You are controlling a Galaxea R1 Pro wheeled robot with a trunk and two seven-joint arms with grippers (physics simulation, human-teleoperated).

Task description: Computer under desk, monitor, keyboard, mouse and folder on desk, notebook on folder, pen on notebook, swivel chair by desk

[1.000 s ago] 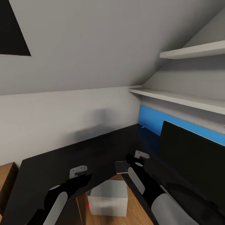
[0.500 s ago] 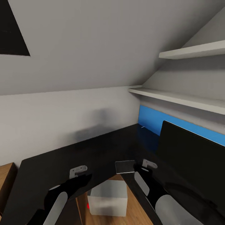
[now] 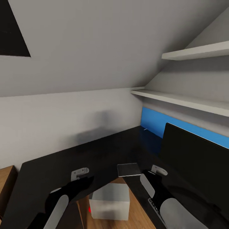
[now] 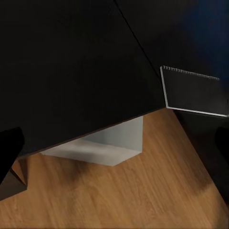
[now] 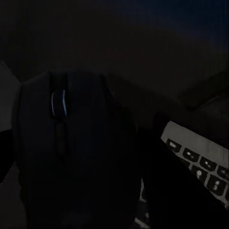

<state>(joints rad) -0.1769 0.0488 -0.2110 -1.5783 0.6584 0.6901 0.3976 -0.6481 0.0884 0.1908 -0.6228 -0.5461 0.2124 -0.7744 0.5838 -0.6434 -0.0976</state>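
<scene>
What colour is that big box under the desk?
The computer is pale grey-white, with a small red light on its side. The head view shows it best.

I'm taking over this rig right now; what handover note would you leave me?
Left gripper: jaws open, empty, over the desk.
Right gripper: close over the mouse, beside the keyboard; grip unclear.
Done: computer under desk, monitor on it.
Notebook lies at the desk's inner corner.
To do: settle mouse, then folder, notebook, pen, chair.
</scene>
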